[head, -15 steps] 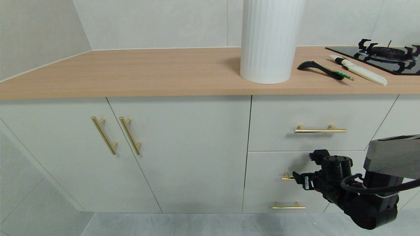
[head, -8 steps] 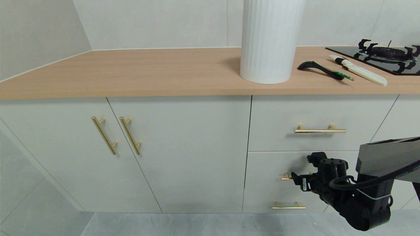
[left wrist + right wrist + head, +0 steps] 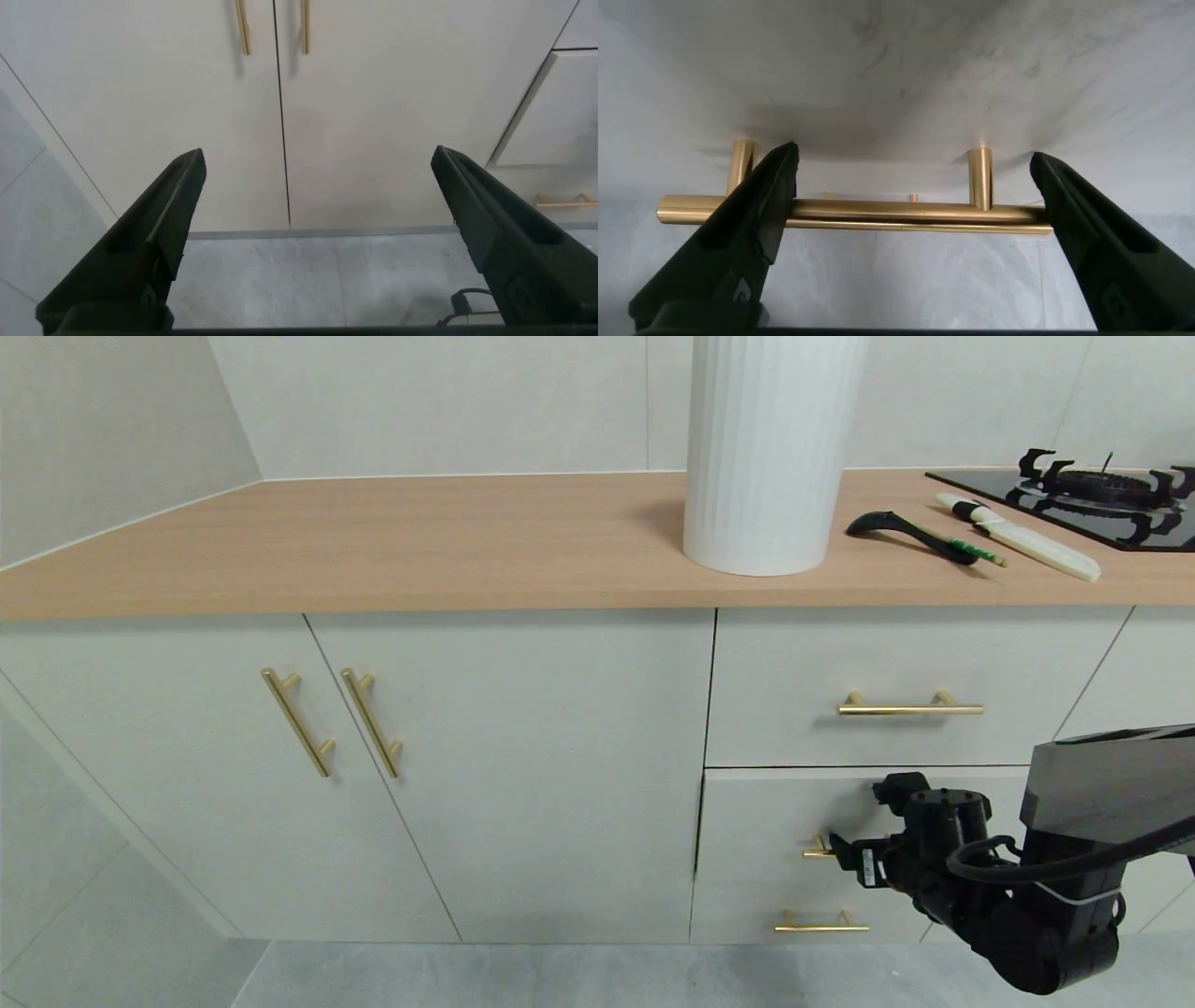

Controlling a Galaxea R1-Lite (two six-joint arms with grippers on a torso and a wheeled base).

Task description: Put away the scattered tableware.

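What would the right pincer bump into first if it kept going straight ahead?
Most likely the gold handle, which runs across between the right pincer's open fingers. The drawer front sits just behind it. How near the handle already is, I cannot tell.

Light-brown wood-grain countertop, seen from my head camera, running along a pale tiled wall. Towards my right a tall white ribbed cylindrical container stands upright on it. Right of the container lies a black plastic ladle, with a slim green-and-tan stick at its handle end. Next comes a long cream-white knife-shaped utensil, just beside a black glass gas hob at the far right.
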